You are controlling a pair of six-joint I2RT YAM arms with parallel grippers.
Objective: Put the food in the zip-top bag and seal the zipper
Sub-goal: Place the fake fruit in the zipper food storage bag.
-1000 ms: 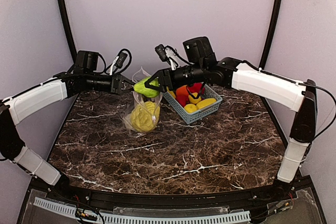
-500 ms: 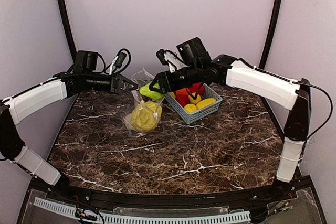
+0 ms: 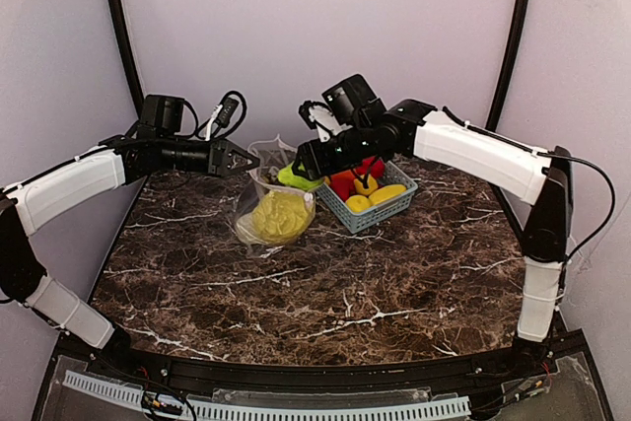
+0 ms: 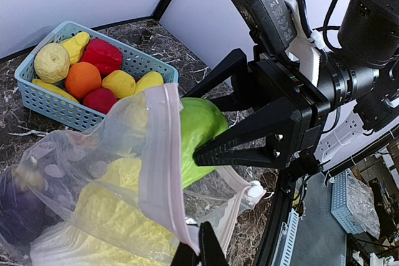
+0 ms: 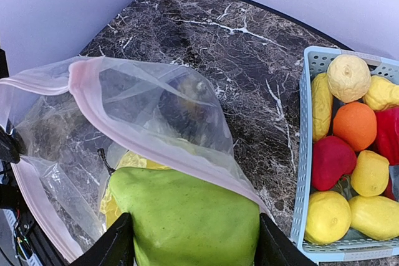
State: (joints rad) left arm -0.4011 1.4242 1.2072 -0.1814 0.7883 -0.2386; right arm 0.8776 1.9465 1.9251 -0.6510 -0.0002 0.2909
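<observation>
**A:** Status of the loading step?

**B:** Partly complete, by my reading. The zip-top bag [image 5: 156, 110] rests on the marble table [image 3: 394, 283] just beside the basket [image 5: 304, 154], mouth raised and unsealed. The left gripper [image 4: 199, 250] is clenched on the zipper [image 4: 163, 154], holding the mouth up. The right gripper [image 3: 301, 163] grasps a green fruit [image 4: 199, 129] at the bag's mouth, not yet released.

**A:** Count of the food?

**B:** In the bag: one yellow cabbage [image 3: 278, 214] and one purple eggplant [image 4: 19, 204]. In the claw: the one green piece. In the basket: two red, one orange, and about six yellow, so roughly nine. The yellow ones overlap, so that count is uncertain.

**A:** Remaining work?

**B:** Release the green fruit inside, transfer the basket pieces, then close the zipper along its full length.
</observation>
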